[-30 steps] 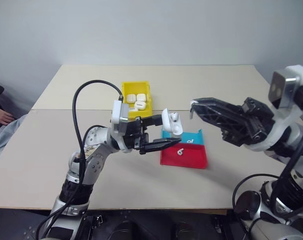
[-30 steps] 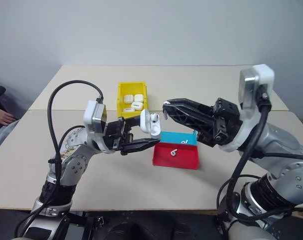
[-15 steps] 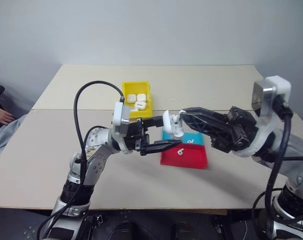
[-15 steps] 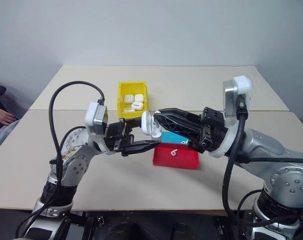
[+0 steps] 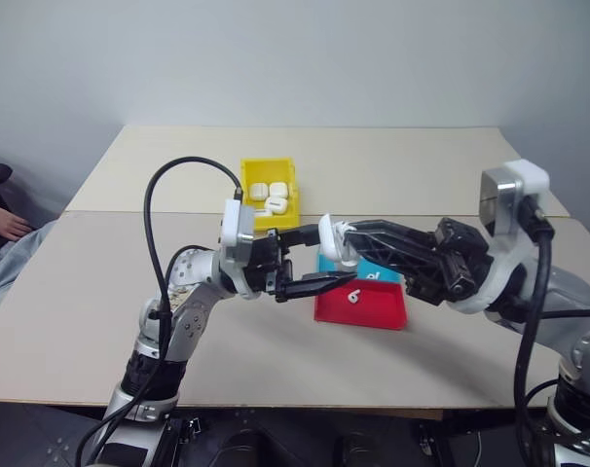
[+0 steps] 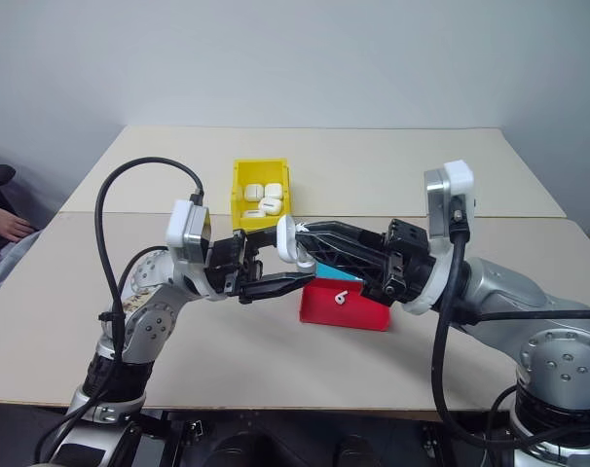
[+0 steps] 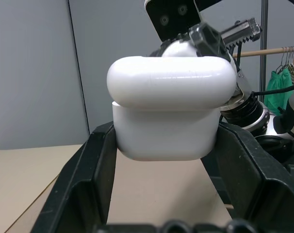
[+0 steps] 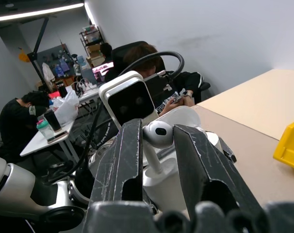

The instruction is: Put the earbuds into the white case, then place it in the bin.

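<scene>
Left gripper [image 5: 310,261] clamps white case [image 7: 169,124] at its base, held above the surface, lid open. Case: light, rigid, glossy, likely slippery; grip flat sides. Right gripper [image 8: 159,141] fingers pinch an earbud [image 8: 156,134] by its head, stem seemingly entering case.

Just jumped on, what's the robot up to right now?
The left gripper holds a white case above the table, lid flipped open. The right gripper pinches an earbud at the case's opening, seating it. Another earbud lies in the red tray. The yellow bin holds several cases.
</scene>
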